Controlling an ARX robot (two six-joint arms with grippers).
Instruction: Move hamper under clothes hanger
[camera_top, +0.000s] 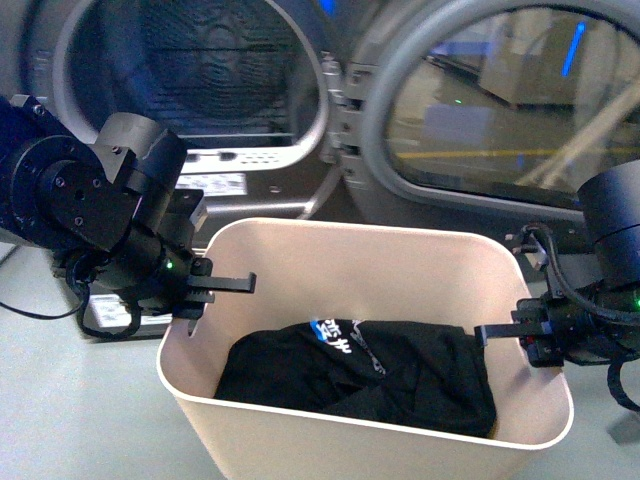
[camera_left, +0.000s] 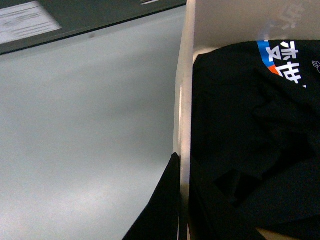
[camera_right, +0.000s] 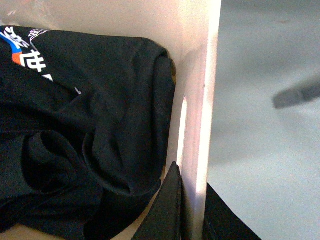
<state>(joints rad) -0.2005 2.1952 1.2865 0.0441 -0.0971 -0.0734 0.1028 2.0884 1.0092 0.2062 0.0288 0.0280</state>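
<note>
The cream-beige hamper (camera_top: 300, 440) stands in front of me on the grey floor, holding a black garment (camera_top: 380, 375) with blue and white print. My left gripper (camera_top: 205, 290) is shut on the hamper's left rim (camera_left: 185, 125), one finger inside and one outside the wall. My right gripper (camera_top: 525, 335) is shut on the right rim (camera_right: 202, 125) the same way. The garment also shows in the left wrist view (camera_left: 250, 135) and in the right wrist view (camera_right: 85, 130). The clothes hanger is out of view.
A dark grey dryer stands right behind the hamper, its round drum (camera_top: 200, 70) open and its big glass door (camera_top: 500, 100) swung out to the right. Grey floor (camera_left: 85, 125) lies beside the hamper on both sides.
</note>
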